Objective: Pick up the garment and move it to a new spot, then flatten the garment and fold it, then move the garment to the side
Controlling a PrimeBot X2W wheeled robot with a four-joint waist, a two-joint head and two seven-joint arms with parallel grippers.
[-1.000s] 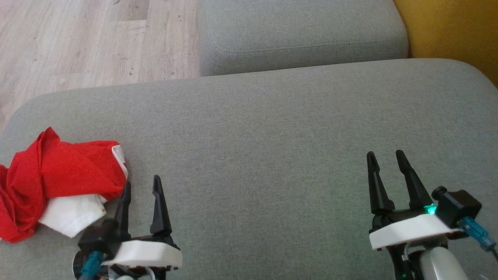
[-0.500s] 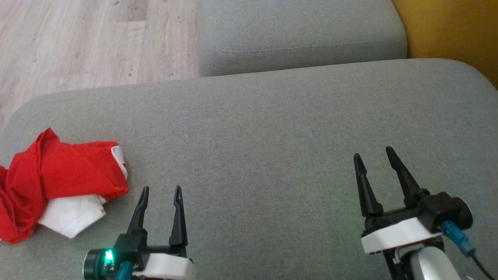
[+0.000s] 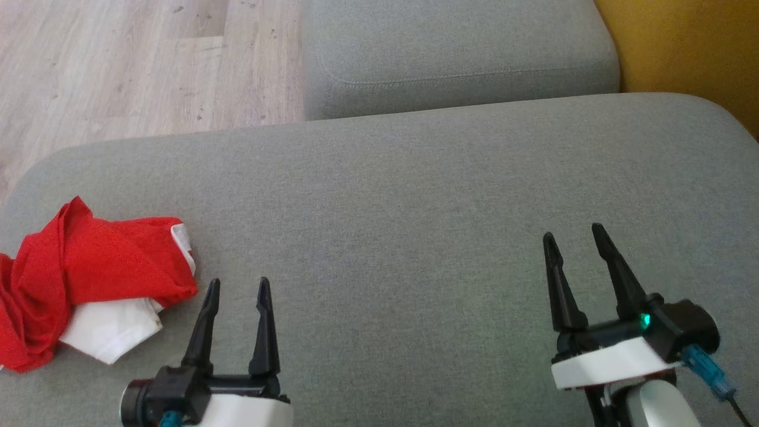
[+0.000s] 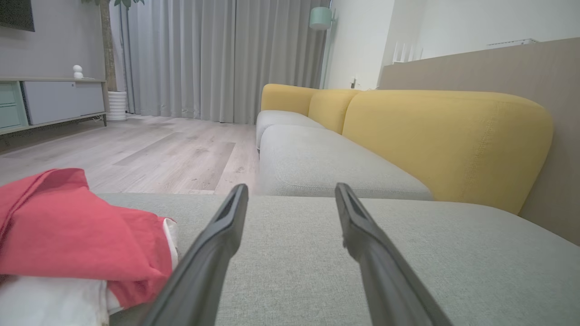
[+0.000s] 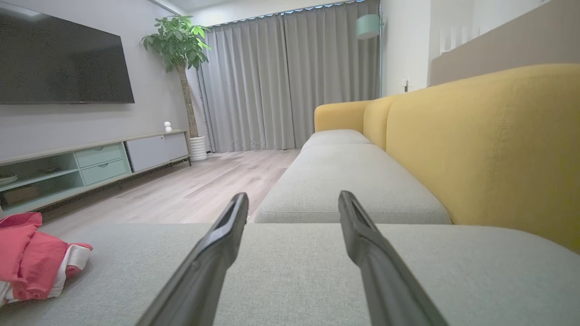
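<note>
A: What is the garment [image 3: 101,261] made of?
B: Matt red cloth with a fine, mesh-like weave. The white part under it looks smoother, perhaps a plain knit; it is too small to be sure.
A: And the sofa seat [image 3: 385,207]?
B: Grey woven upholstery, slightly coarse and matt. The backrest [image 4: 444,136] is yellow cloth of a similar grain.
A: The floor [image 3: 118,59]?
B: Pale wood-look planks, smooth, with a low sheen.
A: The left pincer [image 3: 238,281] and right pincer [image 3: 571,232]?
B: Matt black plastic fingers [image 3: 201,332] on smooth white plastic housings [image 3: 605,363].
</note>
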